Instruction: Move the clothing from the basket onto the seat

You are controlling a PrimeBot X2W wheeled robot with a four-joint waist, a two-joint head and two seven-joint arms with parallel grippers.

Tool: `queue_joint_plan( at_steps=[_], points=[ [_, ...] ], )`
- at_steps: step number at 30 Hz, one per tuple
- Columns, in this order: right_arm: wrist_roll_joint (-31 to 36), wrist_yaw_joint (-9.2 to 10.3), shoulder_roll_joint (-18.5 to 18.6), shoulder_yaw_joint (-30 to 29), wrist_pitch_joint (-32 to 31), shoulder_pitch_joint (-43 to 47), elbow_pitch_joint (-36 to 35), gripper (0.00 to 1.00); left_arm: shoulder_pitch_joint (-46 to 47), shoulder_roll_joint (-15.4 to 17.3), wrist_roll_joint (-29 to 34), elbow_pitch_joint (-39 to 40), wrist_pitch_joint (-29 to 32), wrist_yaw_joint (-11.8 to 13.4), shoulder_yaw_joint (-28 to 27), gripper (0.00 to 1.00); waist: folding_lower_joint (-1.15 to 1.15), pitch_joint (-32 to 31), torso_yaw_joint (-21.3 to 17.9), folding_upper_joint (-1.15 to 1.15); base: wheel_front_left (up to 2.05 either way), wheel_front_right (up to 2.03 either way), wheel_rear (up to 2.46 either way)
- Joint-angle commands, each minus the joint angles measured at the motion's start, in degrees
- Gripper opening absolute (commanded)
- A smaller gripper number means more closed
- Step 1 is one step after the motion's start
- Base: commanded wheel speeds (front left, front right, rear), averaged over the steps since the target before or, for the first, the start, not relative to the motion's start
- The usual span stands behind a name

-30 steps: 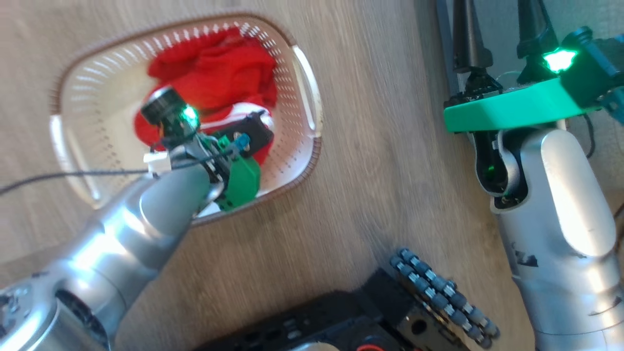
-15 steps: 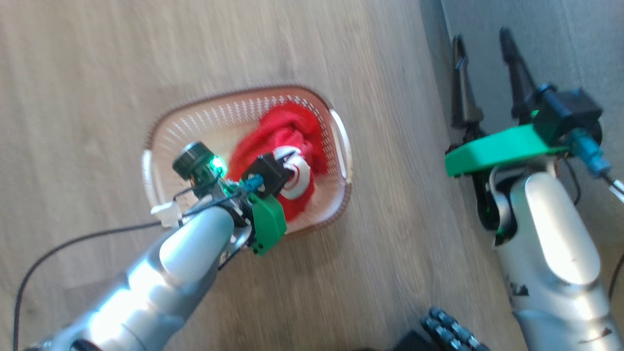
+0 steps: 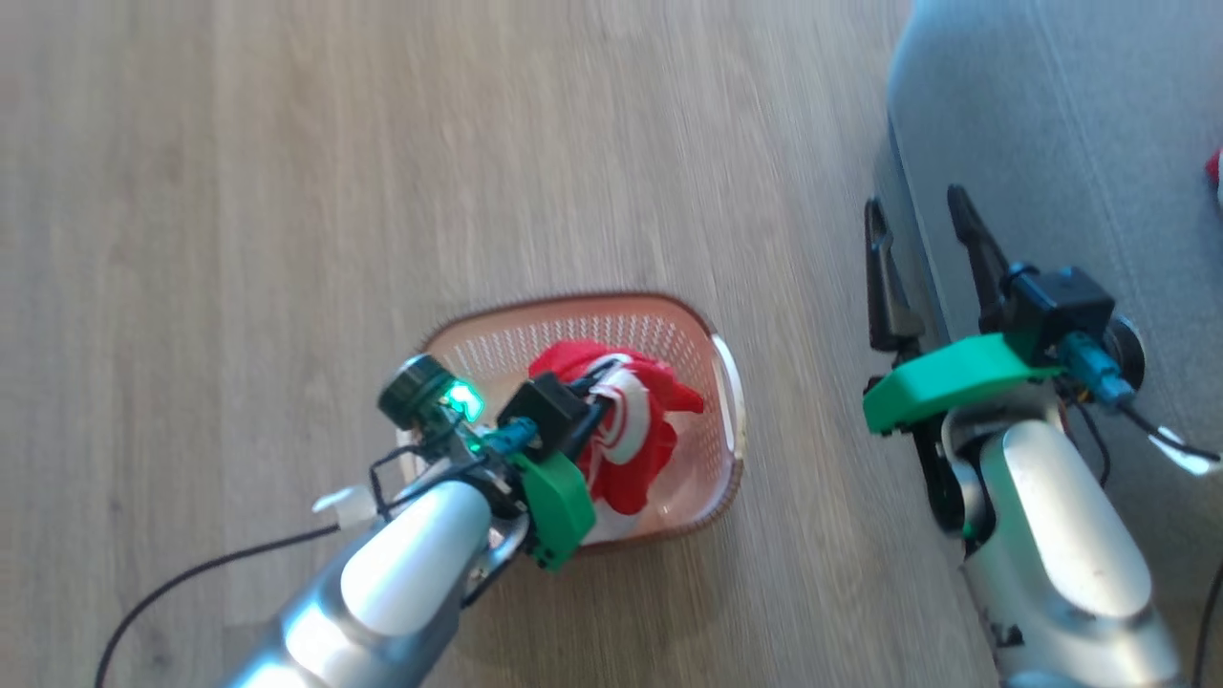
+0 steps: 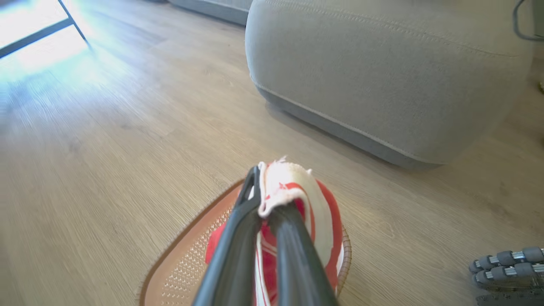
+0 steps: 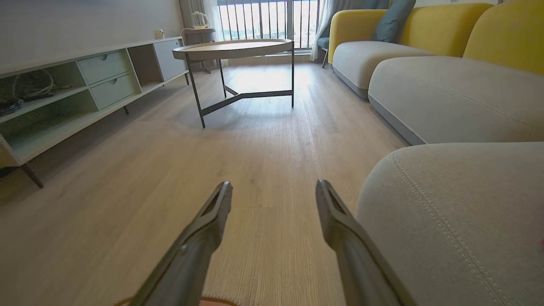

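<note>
Though its two dark fingers (image 4: 238,255) are pressed almost together, the left gripper (image 4: 262,195) has a fold of the red clothing (image 4: 325,221) clenched between them, with the white band bunched up right at the tips. The garment hangs from that grip over the cream perforated basket (image 3: 573,330), which sits on the wooden floor (image 3: 382,191). From where I stand I can't tell whether its lower end touches the basket's bottom. The grey seat (image 3: 1051,143) is off to the robot's right, near the basket but apart from it, its rounded corner and line of pale stitching turned toward the floor. Over on that side the right gripper (image 3: 922,234) has its fingers spread wide and grasps nothing. They point along the seat's edge, just beside the cushion, and as far as I can see they touch neither the cushion nor the floor.
</note>
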State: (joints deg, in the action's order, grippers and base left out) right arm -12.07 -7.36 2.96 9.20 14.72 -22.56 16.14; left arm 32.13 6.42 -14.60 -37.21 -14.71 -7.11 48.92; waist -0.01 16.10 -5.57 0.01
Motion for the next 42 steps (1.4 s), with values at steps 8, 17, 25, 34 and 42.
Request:
queue_joint_plan(
  at_steps=[8, 17, 25, 34, 42],
  points=[
    [1.0, -0.13, -0.1, 0.1, 0.3, 3.9, -0.2, 1.0, -0.7, -0.9, 1.7, 7.8, -0.3, -0.3, -5.0, 0.0, 0.01, -6.8, 2.6, -0.01, 0.0, 0.0, 0.0],
    [1.0, -0.13, -0.1, 0.4, 0.3, 7.8, 0.8, 1.0, 0.0, -1.8, 1.6, 14.0, -0.3, -0.4, -10.3, 0.0, 0.01, -10.7, 3.3, -0.01, 0.0, 0.0, 0.0],
    [0.4, -0.13, -0.1, 1.3, 0.3, 9.2, 1.0, 1.0, 5.3, -1.7, 1.7, 16.7, -0.3, -0.4, -14.0, 0.0, 0.01, -11.9, 3.8, -0.01, 0.0, 0.0, 0.0],
    [0.6, -0.13, -0.1, 2.5, 0.3, 9.4, 0.7, 1.0, 13.8, -1.2, 2.4, 17.1, -0.3, -0.4, -15.3, 0.0, 0.01, -11.8, 3.7, -0.01, 0.0, 0.0, 0.0],
    [1.2, -0.13, -0.1, 3.7, 0.3, 8.6, 0.5, 1.0, 16.2, -0.3, 1.7, 16.9, -0.3, -0.4, -14.3, 0.0, 0.01, -11.4, 3.4, -0.01, 0.0, 0.0, 0.0]
  ],
)
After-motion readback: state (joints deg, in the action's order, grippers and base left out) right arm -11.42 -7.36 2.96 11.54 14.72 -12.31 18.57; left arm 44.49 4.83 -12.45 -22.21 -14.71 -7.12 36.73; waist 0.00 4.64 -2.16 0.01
